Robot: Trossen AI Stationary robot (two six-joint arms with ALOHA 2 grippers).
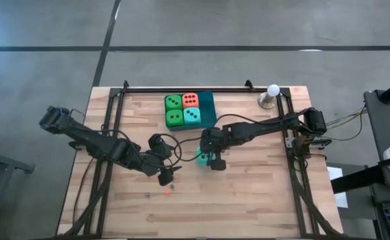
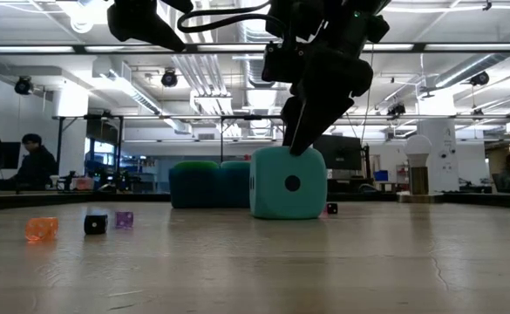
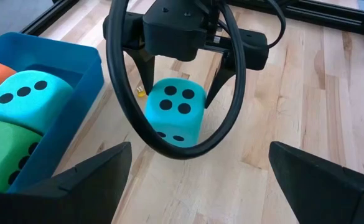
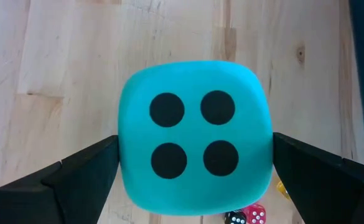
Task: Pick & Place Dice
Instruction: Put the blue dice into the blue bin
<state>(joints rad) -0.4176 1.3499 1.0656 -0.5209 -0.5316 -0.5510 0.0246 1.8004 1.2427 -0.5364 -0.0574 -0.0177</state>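
Sitting on the bare wooden tabletop (image 1: 248, 193) near the centre of the overhead frame is a soft teal cube die with dark pips (image 1: 202, 158), four pips facing up, and the right gripper (image 1: 213, 159) is right on top of it. From its own wrist camera the two dark fingers (image 4: 76, 177) stand on either side of the teal die (image 4: 195, 138), spread about as wide as the cube. The fingers look level with its sides, but I honestly can't tell if they're pressing it or just next to it. The low shot shows the die (image 2: 289, 182) flat on the wood with the gripper (image 2: 302, 139) coming down onto its top.

The other four dice are already in the blue plastic tray (image 1: 209, 107) at the upper middle of the overhead frame: a bright green die (image 1: 173, 102) and an orange-red die (image 1: 190, 100) in the back row, a second green die (image 1: 175, 118) and a second teal die (image 1: 192, 117) in front.

The left gripper (image 1: 167, 175) hovers just left of centre, below and left of the loose die, jaws wide open and holding nothing.

A few tiny dice (image 1: 166, 191) are scattered on the wood below it, and a small white ball on a metal stand (image 1: 272, 93) sits in the upper right.
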